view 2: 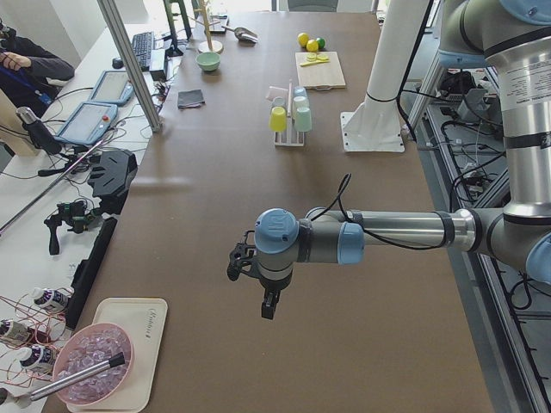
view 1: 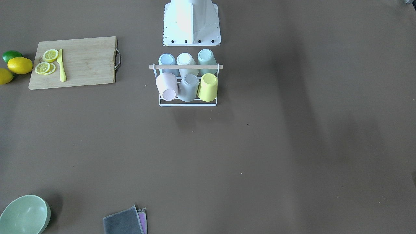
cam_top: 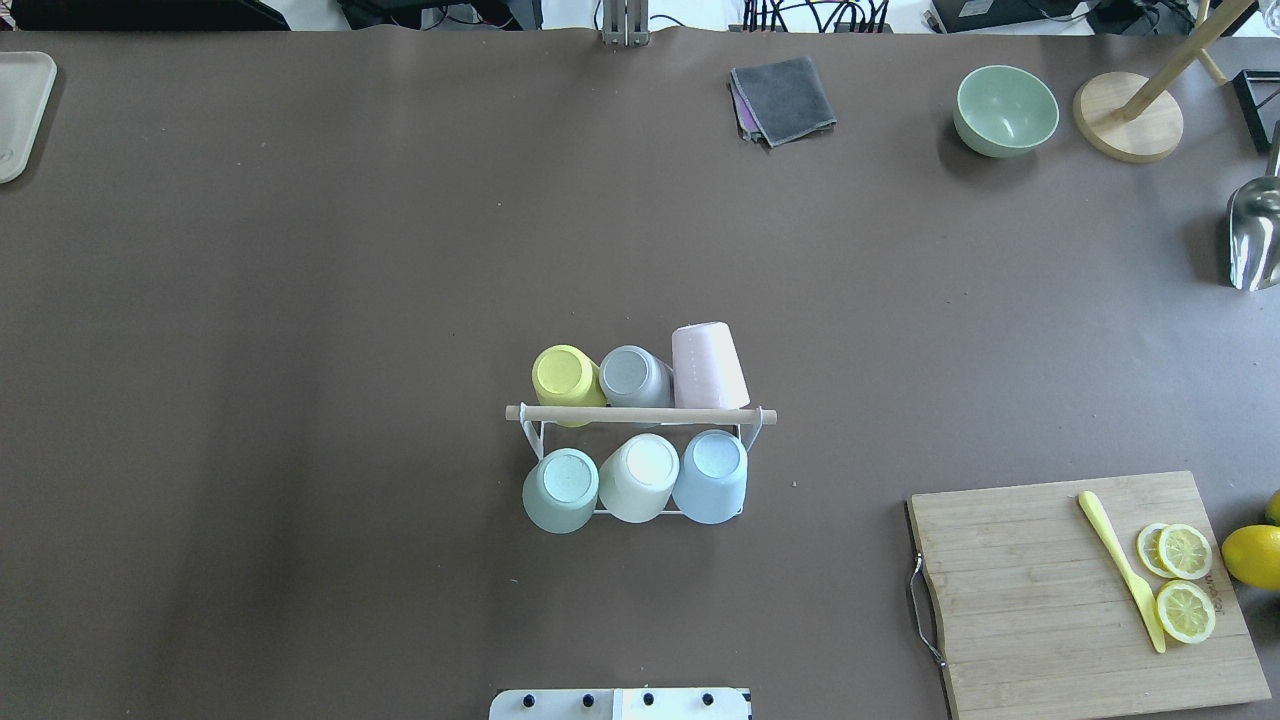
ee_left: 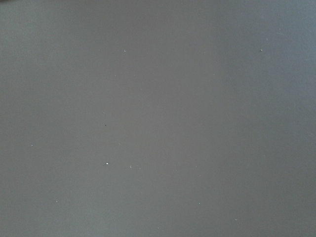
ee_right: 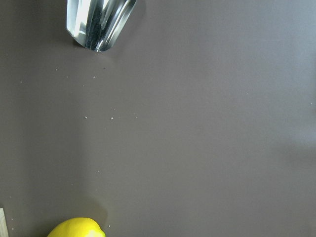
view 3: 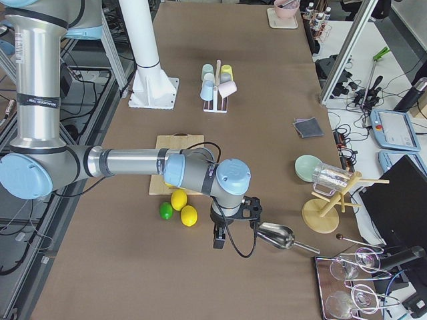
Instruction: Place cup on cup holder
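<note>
Table carries everything, and we place it all from the holder, which stands mid-table just in front of the robot's base. Left arm hangs well apart from the holder, out toward the table's left end, with the left gripper pointing down over bare table. Right arm is as far from the holder on the other side, its right gripper near a scoop and a lemon. Both grippers show only in the side views and the wrist views catch no fingers, so we cannot tell if either is spread or closed. We see no cup in either. Board lies to the holder's right, nearer the robot. Six cups sit upside down on the holder, three per row, so we judge the placing done. Pink cup, at the right end of the holder's far row, leans outward more than its neighbours.

Risks, as we judge them:
- Pink cup may be only half seated (its seat is hidden) and could slide off if the holder is jolted.
- Holder looks light, so an arm passing low over it could clip its top and tip all six.
- No free place shows, so forcing in another cup would knock one loose.
- Right gripper moving off low could bump the scoop or roll the lemon.
</note>
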